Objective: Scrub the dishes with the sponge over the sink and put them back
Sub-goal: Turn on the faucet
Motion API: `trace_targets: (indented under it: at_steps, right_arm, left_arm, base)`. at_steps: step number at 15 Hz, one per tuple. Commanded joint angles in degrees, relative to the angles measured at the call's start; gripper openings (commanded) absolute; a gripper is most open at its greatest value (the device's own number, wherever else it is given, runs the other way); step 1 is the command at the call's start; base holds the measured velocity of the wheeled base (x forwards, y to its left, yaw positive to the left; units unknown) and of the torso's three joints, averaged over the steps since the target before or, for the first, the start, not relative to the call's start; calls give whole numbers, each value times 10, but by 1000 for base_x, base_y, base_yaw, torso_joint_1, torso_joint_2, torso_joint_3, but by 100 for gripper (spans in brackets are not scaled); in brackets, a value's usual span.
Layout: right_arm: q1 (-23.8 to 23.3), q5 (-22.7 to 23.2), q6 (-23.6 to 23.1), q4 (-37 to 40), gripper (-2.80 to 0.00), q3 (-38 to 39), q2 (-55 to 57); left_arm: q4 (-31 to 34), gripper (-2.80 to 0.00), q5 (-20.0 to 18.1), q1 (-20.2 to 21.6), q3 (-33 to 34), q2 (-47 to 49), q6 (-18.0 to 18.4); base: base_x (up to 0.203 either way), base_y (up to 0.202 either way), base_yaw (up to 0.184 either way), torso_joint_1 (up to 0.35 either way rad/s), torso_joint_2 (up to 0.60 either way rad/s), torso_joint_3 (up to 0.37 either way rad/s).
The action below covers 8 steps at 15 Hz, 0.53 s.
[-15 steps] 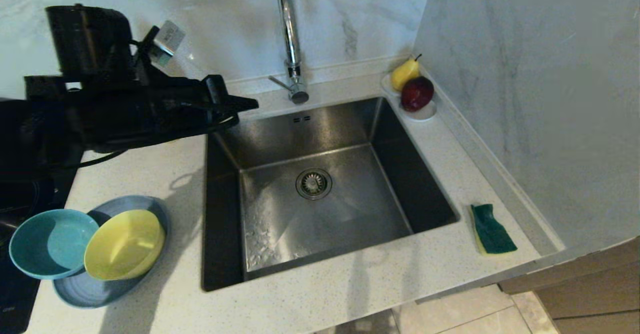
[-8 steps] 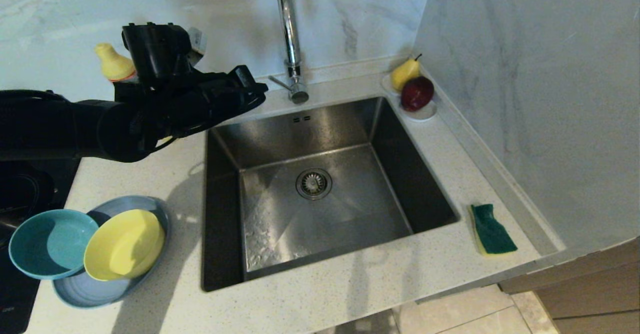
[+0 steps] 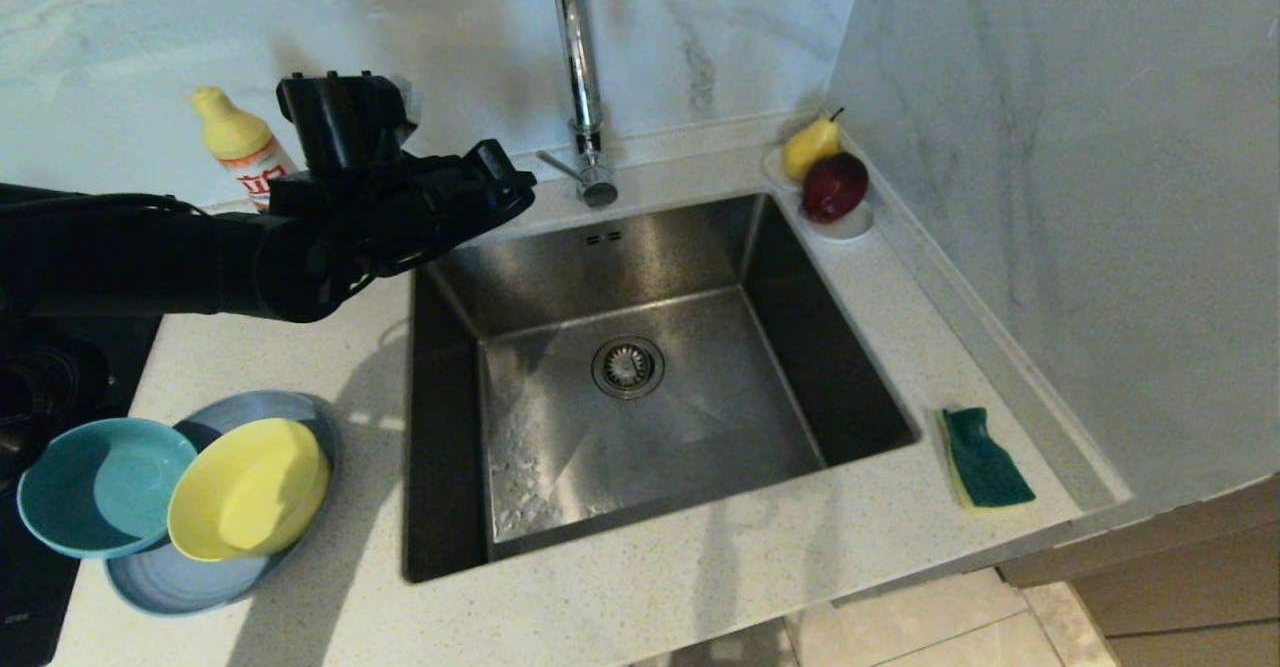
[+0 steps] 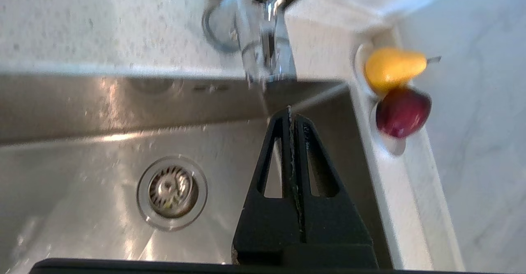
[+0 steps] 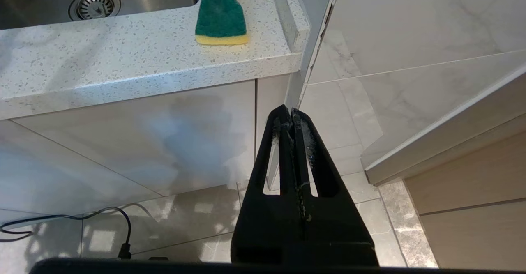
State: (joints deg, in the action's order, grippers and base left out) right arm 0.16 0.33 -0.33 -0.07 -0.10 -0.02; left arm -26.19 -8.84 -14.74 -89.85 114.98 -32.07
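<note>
The dishes sit on the counter left of the sink [image 3: 640, 247]: a teal bowl [image 3: 100, 487] and a yellow bowl [image 3: 245, 487] rest on a grey-blue plate [image 3: 170, 579]. The green-and-yellow sponge [image 3: 982, 457] [image 5: 221, 17] lies on the counter right of the sink. My left gripper [image 3: 520, 187] [image 4: 290, 111] is shut and empty, held in the air over the sink's back left corner, near the tap [image 3: 580, 77] [image 4: 267, 44]. My right gripper [image 5: 291, 116] is shut and empty, held still above counter height, out past the counter's front edge.
A yellow dish-soap bottle [image 3: 240, 147] stands against the back wall behind my left arm. A white saucer [image 3: 850, 225] with a pear [image 3: 808, 145] and a dark red apple [image 3: 833, 187] sits at the sink's back right corner. A black hob [image 3: 30, 567] lies at far left.
My left arm has swung lower and to the right toward the tap, uncovering the soap bottle behind it. The dishes and sponge have not moved.
</note>
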Motion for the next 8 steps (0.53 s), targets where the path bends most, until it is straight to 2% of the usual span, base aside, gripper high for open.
trace_targets:
  at_steps: [1, 8]
  right_arm:
    - [0, 0, 0, 0, -280, 0, -1]
    - [0, 0, 0, 0, -280, 0, -1]
  left_arm:
    - [2, -280, 0, 7, -34, 20, -10]
    - [-3, -280, 4, 17, -106, 71, -13]
  base:
    - [0, 0, 0, 0, 0, 0]
    - [0, 0, 0, 0, 0, 0]
